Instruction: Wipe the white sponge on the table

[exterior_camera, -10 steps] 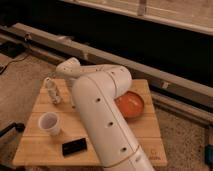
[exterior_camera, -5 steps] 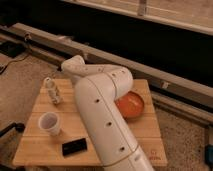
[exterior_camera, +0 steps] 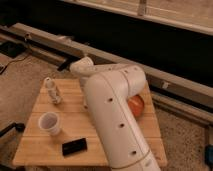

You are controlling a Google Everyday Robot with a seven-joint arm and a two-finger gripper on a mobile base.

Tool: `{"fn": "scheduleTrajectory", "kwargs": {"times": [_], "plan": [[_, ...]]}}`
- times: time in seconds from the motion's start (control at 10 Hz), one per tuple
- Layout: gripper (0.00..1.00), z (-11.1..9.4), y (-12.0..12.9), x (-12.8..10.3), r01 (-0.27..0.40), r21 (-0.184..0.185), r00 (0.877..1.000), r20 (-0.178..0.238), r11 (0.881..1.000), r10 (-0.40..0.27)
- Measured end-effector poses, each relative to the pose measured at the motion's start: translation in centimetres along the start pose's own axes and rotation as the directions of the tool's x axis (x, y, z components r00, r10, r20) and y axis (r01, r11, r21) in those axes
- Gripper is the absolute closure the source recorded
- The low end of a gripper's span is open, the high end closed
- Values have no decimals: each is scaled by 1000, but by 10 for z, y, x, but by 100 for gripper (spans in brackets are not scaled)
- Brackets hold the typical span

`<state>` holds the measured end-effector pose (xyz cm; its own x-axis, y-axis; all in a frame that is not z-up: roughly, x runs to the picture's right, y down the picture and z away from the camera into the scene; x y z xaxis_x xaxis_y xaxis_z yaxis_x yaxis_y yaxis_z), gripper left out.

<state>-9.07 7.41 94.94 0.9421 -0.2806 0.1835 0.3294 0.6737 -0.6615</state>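
Arm (exterior_camera: pixel 117 115) over the table (exterior_camera: pixel 35 150) hides the closed pincer; cup (exterior_camera: pixel 50 122), bottle (exterior_camera: pixel 53 91), bowl (exterior_camera: pixel 136 105) nearby.

I seem to be running this in an office-style test space. There's speckled carpet (exterior_camera: pixel 20 80) on the floor, and a small wooden tabletop (exterior_camera: pixel 75 95) stands alone beside a long metal rail (exterior_camera: pixel 170 82) below a dark glass wall (exterior_camera: pixel 150 45).

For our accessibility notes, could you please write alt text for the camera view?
A white robot arm reaches across a small wooden table, its claw hidden behind the arm. On it: paper cup, ridged bottle, black slab, orange bowl.
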Motion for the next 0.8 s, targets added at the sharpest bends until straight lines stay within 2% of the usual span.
{"fn": "scheduleTrajectory", "kwargs": {"times": [0.1, 0.4, 0.8], "plan": [[100, -1, 10, 1, 4, -2, 1000, -14, 1000, -4], [100, 0, 34, -24, 57, 3, 997, -47, 998, -57], [100, 5, 41, -44, 125, -5, 988, -88, 992, -125]]}}
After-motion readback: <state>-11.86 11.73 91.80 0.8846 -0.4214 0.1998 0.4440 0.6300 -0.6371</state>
